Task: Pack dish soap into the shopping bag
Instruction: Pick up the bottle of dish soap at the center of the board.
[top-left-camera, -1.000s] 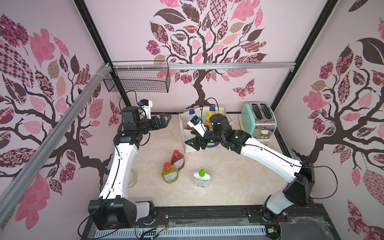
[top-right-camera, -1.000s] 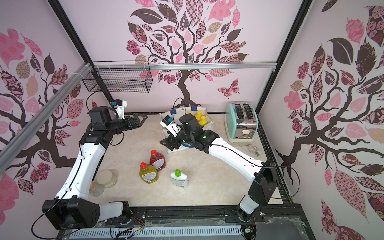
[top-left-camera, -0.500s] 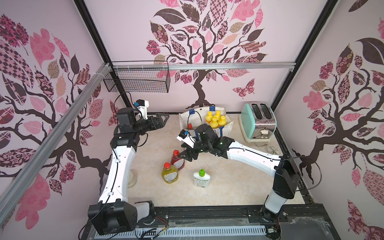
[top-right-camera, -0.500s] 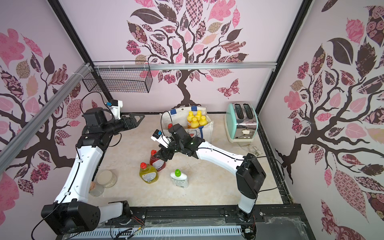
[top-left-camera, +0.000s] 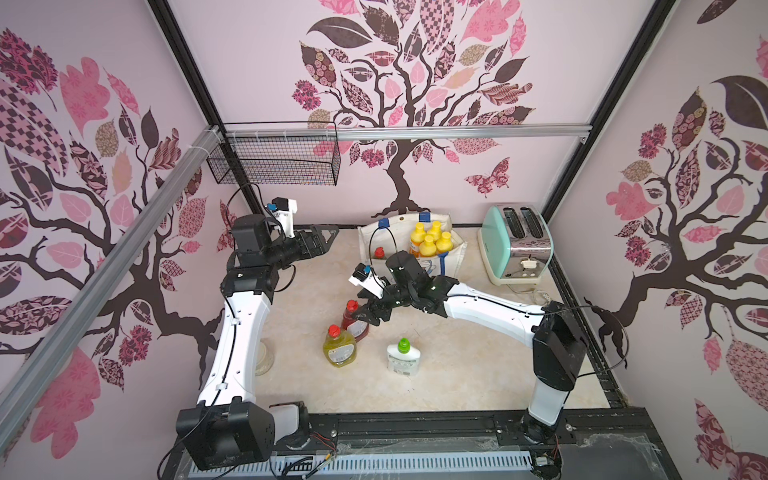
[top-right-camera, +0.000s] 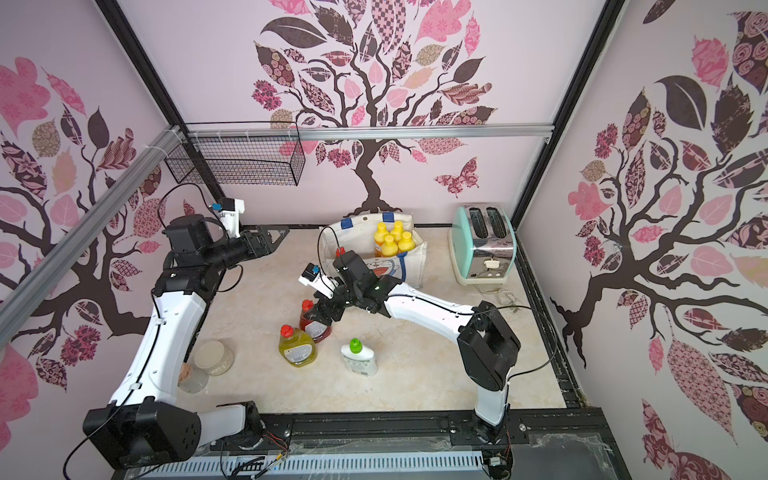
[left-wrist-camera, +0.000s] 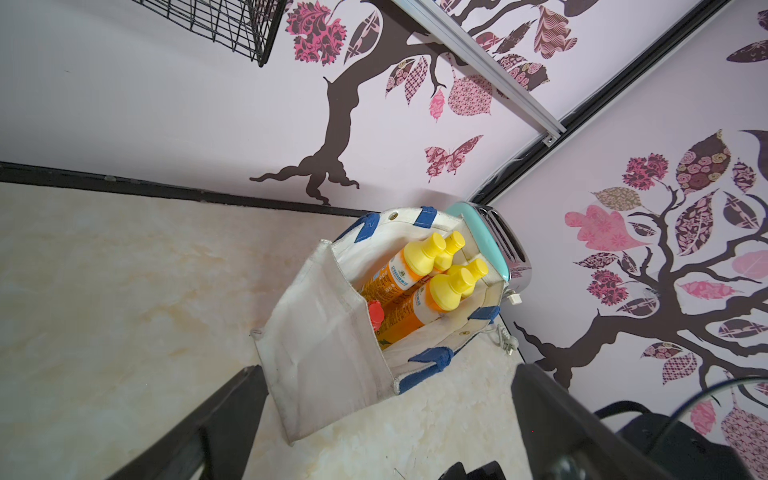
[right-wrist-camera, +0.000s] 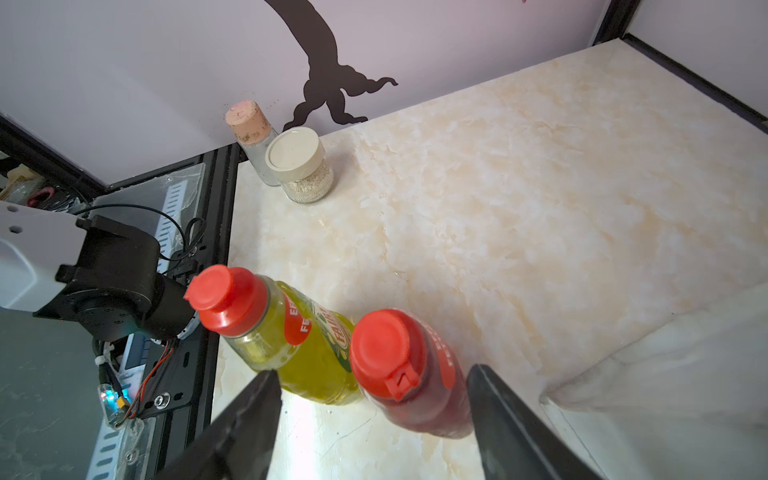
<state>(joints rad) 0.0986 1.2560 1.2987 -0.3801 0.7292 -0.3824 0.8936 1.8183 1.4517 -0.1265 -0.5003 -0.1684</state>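
Note:
The white shopping bag (top-left-camera: 370, 237) stands open at the back of the table, also in the left wrist view (left-wrist-camera: 324, 332). Inside it are several orange dish soap bottles with yellow caps (top-left-camera: 428, 243) and one red cap (top-left-camera: 378, 252). On the table stand a red bottle (top-left-camera: 355, 326), a yellow-green bottle (top-left-camera: 340, 353) and a white bottle with a green cap (top-left-camera: 402, 357). My right gripper (top-left-camera: 365, 318) is open and nearing the red bottle (right-wrist-camera: 415, 374), which is not yet between its fingers. My left gripper (top-left-camera: 322, 235) hangs open and empty left of the bag.
A mint toaster (top-left-camera: 515, 245) stands right of the bag, its plug lying on the table. Two small jars (top-right-camera: 214, 358) sit by the left arm near the table's left edge. A wire basket (top-left-camera: 276, 160) hangs on the back wall.
My right arm has swung from over the bag forward and down toward the red bottle, jaws staying open. The left arm has barely moved.

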